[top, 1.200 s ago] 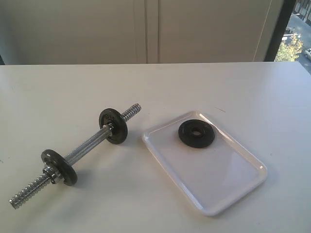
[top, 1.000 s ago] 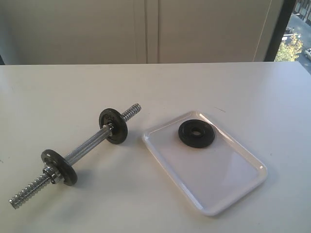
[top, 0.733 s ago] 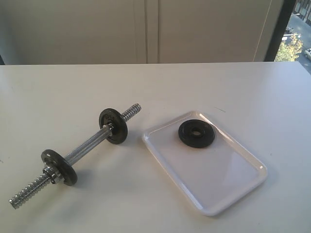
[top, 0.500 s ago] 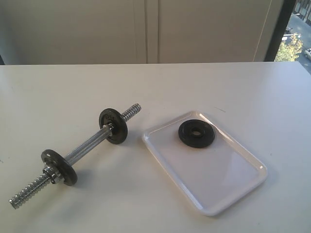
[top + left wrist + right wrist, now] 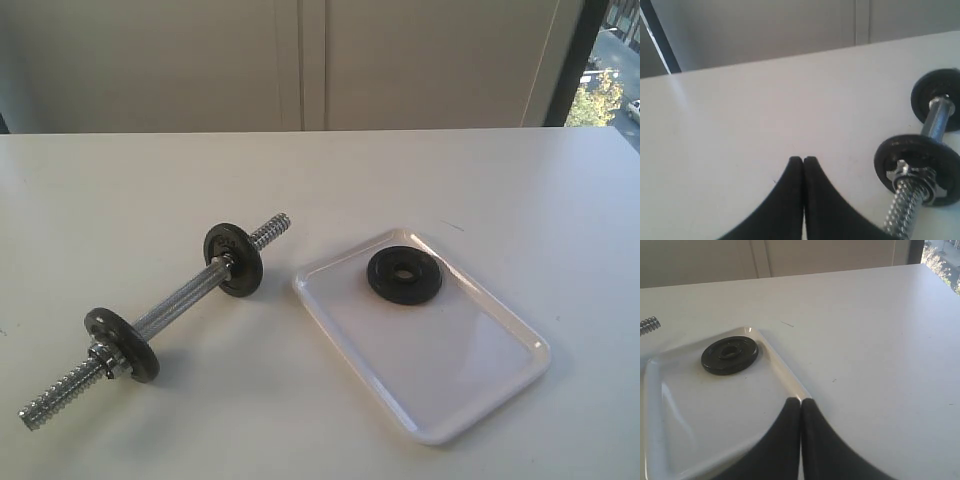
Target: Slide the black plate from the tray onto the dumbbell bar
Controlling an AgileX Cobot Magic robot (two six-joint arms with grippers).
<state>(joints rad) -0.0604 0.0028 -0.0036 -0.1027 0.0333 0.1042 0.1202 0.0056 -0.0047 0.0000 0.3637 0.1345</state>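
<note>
The black plate [image 5: 404, 276] is matte, the tray [image 5: 445, 365] white, the dumbbell bar [image 5: 181, 300] chrome.

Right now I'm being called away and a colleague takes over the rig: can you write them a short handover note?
Left gripper: shut, empty, by the dumbbell bar's threaded end.
Right gripper: shut, empty, near the tray's rim.
The black plate lies flat in the tray, untouched. The bar lies on the table beside the tray, carrying two grey discs.
Done: nothing.
Left: grasp the plate and slide it onto a bar end.
</note>
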